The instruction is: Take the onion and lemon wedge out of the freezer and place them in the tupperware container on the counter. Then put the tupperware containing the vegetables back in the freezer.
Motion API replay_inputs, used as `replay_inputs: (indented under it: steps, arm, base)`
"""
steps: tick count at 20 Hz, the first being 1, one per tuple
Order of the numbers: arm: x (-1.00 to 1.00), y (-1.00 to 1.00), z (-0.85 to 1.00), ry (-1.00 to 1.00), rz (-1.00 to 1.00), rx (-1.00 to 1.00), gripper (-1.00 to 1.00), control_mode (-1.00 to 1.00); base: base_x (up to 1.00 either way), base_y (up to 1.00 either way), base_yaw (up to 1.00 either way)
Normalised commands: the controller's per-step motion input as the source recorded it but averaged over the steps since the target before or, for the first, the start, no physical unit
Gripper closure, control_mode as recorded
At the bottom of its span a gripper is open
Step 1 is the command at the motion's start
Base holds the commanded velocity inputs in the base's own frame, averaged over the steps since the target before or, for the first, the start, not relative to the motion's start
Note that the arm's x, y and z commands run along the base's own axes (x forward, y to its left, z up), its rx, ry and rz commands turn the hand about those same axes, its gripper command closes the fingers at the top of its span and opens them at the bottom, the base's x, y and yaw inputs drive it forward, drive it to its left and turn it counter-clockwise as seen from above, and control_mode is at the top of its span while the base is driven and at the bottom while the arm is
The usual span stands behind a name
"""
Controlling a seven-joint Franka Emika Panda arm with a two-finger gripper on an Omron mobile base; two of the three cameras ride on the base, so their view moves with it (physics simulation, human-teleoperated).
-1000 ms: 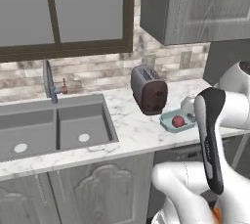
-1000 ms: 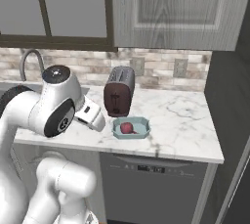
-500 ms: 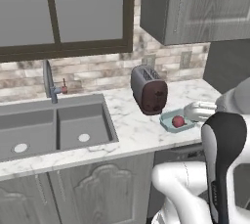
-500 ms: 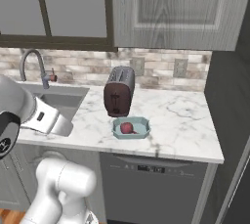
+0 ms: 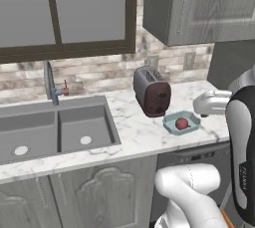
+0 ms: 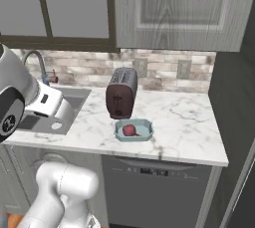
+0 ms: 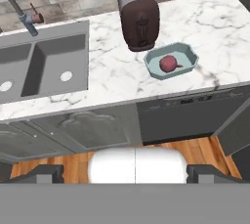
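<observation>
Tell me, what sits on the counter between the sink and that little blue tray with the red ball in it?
The dark red toaster stands between the sink and the tupperware container, set back toward the wall. The hand view shows otherwise bare marble there.

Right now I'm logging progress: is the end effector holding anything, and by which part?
Nothing is held. The end effector is spread wide and empty, pulled back from the counter. The onion sits in the tupperware container.
</observation>
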Motion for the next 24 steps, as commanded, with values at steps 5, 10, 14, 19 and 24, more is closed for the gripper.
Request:
replay_inputs:
  steps: [5, 10, 14, 19, 24]
  arm:
    - [0.0, 0.02, -0.04, 0.04, 0.03, 0.0, -1.0, -1.0]
    - [0.0, 0.0, 0.0, 0.0, 0.0, 0.0, -1.0, -1.0]
    - [-0.01, 0.0, 0.0, 0.0, 0.0, 0.0, -1.0, -1.0]
    - [-0.06, 0.0, 0.0, 0.0, 0.01, 0.0, -1.0, 1.0]
    - [0.0, 0.0, 0.0, 0.0, 0.0, 0.0, -1.0, 1.0]
  base:
    - [0.0, 0.0, 0.0]
    - [0.0, 0.0, 0.0]
    - [0.0, 0.0, 0.0]
    - [-0.33, 0.0, 0.02]
    - [-0.96, -0.06, 0.06]
